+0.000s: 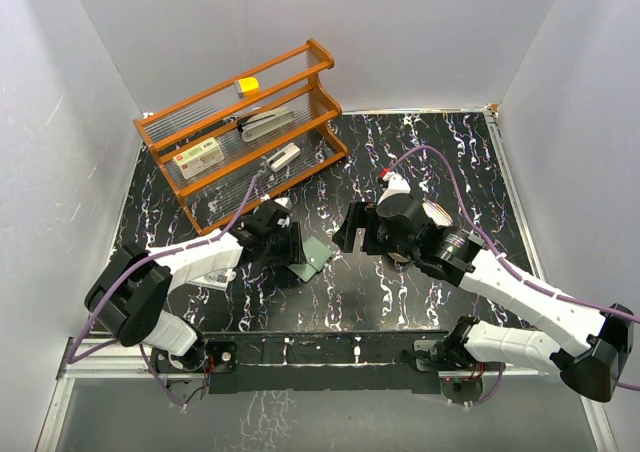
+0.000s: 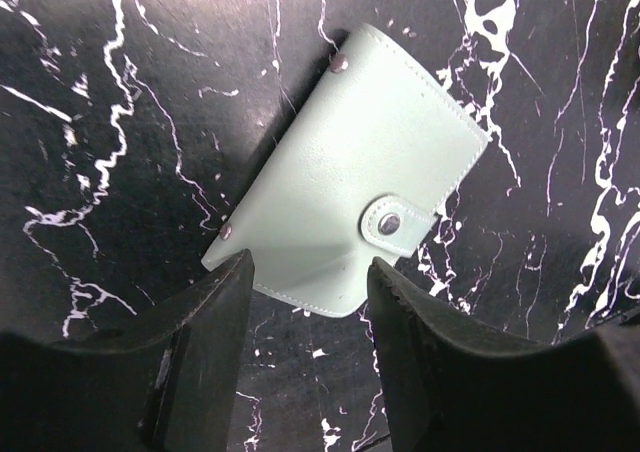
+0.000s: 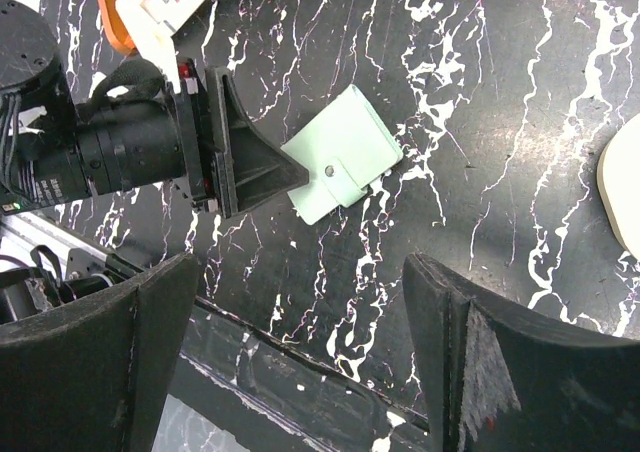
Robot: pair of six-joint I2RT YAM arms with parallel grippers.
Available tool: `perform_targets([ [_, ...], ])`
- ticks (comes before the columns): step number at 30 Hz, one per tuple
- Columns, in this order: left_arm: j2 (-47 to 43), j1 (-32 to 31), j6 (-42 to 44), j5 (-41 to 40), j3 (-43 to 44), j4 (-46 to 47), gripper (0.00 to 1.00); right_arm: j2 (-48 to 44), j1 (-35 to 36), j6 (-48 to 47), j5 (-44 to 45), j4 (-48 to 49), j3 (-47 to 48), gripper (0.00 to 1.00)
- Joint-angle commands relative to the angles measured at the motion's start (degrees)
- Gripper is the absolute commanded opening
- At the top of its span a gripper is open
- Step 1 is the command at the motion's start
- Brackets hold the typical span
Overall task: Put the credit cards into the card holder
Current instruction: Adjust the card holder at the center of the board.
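The card holder [image 1: 318,254] is a pale green wallet, folded shut with its snap strap fastened, lying flat on the black marble table. It fills the left wrist view [image 2: 350,172] and shows in the right wrist view [image 3: 345,152]. My left gripper [image 2: 310,272] is open, its fingertips [image 3: 262,169] at the holder's near edge, gripping nothing. My right gripper [image 3: 300,272] is open and empty, hovering to the right of the holder [image 1: 345,234]. No credit card shows clearly; a pale flat patch [image 1: 215,274] peeks from under my left forearm.
An orange wooden rack [image 1: 250,122] stands at the back left with a white red-labelled box [image 1: 200,154] and other small items on its shelves. A pale tray edge [image 3: 622,192] lies right of my right gripper. White walls close in three sides.
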Motion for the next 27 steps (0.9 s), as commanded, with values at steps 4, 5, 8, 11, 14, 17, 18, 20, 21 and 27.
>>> perform_targets([
  [4, -0.7, 0.4, 3.4, -6.1, 5.4, -5.2, 0.49, -1.0, -0.3, -0.9, 0.8, 1.3, 0.3, 0.81],
  [5, -0.8, 0.4, 3.3, -7.0, 6.1, -6.5, 0.49, -0.9, -0.3, -1.0, 0.9, 1.2, 0.3, 0.81],
  [8, -0.5, 0.4, 4.2, -7.3, 6.1, -6.6, 0.52, -0.8, -0.3, -0.9, 1.1, 1.3, -0.4, 0.81],
  [11, 1.7, 0.7, 6.2, -4.7, 5.2, -4.5, 0.54, -0.3, -0.3, -1.1, 1.2, 1.4, -0.6, 0.81],
  [14, 5.8, 0.8, 8.7, -2.7, 6.6, -5.8, 0.55, 0.2, -0.3, -1.5, 1.2, 1.2, -0.5, 0.81],
  [17, 8.8, 0.8, 10.3, -1.5, 7.4, -6.7, 0.55, 0.2, -0.3, -1.4, 1.0, 1.4, -0.8, 0.81],
  [18, 9.1, 0.9, 10.4, -0.7, 7.1, -6.2, 0.55, 0.2, -0.3, -1.4, 0.8, 1.7, -0.9, 0.81],
  [20, 9.1, 0.9, 10.0, 1.1, 6.5, -5.1, 0.5, 0.3, -0.3, -1.5, 0.7, 1.8, -1.0, 0.81],
  [21, 8.9, 0.8, 9.6, 2.0, 6.4, -4.7, 0.44, 0.4, -0.3, -1.6, 0.6, 1.7, -0.9, 0.81],
  [27, 5.0, 0.8, 1.8, 7.4, 2.4, -2.0, 0.08, 0.7, -0.3, -1.0, -0.1, 2.1, -1.7, 0.76],
])
